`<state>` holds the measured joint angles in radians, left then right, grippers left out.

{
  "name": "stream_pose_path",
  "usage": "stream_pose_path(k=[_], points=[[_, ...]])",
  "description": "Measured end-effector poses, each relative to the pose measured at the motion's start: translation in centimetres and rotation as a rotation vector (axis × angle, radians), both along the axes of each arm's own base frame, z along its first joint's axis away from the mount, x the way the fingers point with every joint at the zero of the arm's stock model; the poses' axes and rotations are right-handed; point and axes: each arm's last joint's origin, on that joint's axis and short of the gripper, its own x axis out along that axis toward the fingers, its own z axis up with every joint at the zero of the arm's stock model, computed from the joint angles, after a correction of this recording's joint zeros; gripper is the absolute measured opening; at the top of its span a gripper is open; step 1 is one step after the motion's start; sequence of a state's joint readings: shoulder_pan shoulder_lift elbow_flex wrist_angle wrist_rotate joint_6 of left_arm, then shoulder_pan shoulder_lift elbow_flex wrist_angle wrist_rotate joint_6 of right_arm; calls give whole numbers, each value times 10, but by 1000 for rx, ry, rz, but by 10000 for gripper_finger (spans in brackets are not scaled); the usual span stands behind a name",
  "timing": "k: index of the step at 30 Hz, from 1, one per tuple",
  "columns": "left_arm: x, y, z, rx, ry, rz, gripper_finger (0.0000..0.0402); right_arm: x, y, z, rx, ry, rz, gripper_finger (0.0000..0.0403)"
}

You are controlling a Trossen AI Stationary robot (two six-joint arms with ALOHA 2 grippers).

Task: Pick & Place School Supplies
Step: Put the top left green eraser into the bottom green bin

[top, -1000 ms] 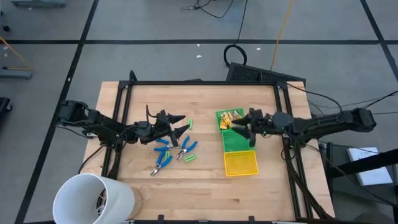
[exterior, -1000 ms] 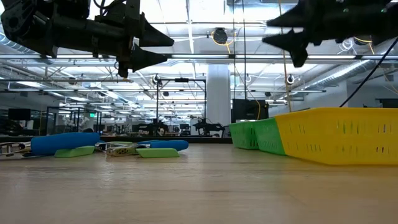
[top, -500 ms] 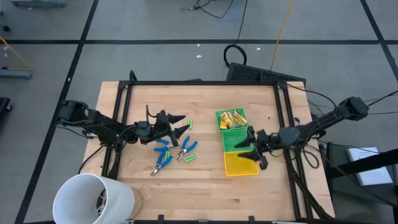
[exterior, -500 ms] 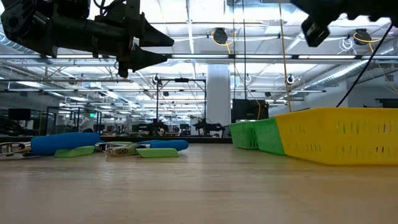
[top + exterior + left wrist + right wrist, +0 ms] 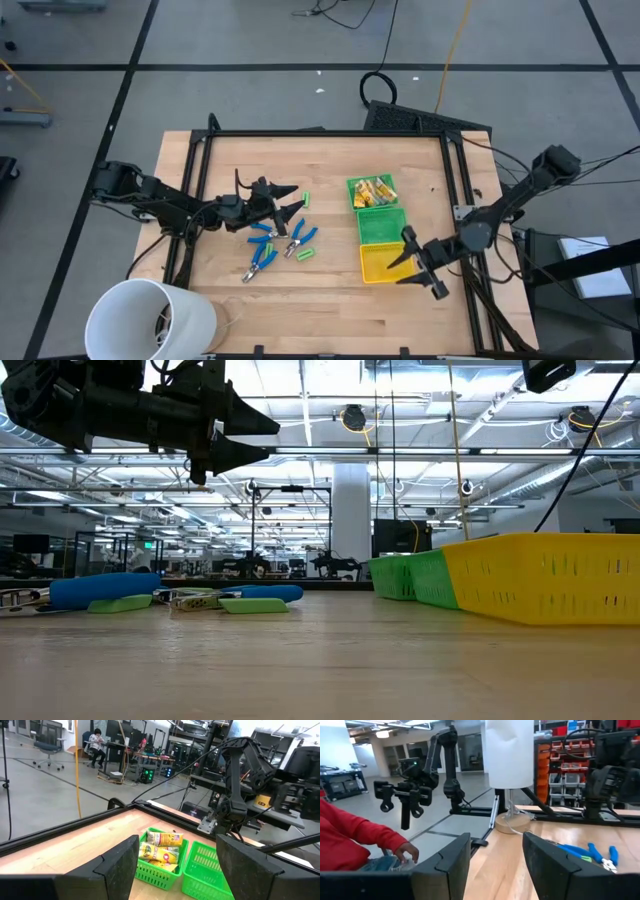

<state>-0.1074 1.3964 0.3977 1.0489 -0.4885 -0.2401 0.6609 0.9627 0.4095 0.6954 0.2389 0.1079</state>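
Note:
Blue-handled pliers (image 5: 264, 246) and short green pieces (image 5: 305, 254) lie loose on the table left of centre, seen in the low view as blue handles (image 5: 104, 589) and a green piece (image 5: 121, 603). Yellow-tan wrapped blocks (image 5: 370, 189) lie in the far green bin (image 5: 159, 851). My left gripper (image 5: 293, 199) hangs open high above the loose items, fingers pointing toward the bins (image 5: 252, 439). My right gripper (image 5: 403, 260) is open and raised over the right edge of the yellow bin (image 5: 385, 263); its wrist view shows the gap (image 5: 495, 865).
A second green bin (image 5: 381, 226) sits between the block-filled one and the yellow bin. A large white lamp (image 5: 150, 318) stands at the near left corner. A black frame rims the table. A person's red sleeve (image 5: 355, 834) and hand show beyond the table.
My right gripper has moved from over the far green bin toward the table's near edge, past the middle green bin, to the yellow bin's right side. It has moved out of the low view and turned toward the near left corner. The left arm and the supplies kept still.

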Motion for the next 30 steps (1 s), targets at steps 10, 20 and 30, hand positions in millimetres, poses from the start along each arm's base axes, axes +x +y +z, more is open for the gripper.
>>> stream_pose_path(k=[10, 20, 30], points=[[0, 0, 0, 0, 0, 0, 269, 1, 5, -4, -49, -14, 18, 171], [0, 0, 0, 0, 0, 0, 269, 1, 6, -11, -146, 23, 60, 171], [0, 0, 0, 0, 0, 0, 269, 0, 8, -11, -146, 12, 123, 171]])
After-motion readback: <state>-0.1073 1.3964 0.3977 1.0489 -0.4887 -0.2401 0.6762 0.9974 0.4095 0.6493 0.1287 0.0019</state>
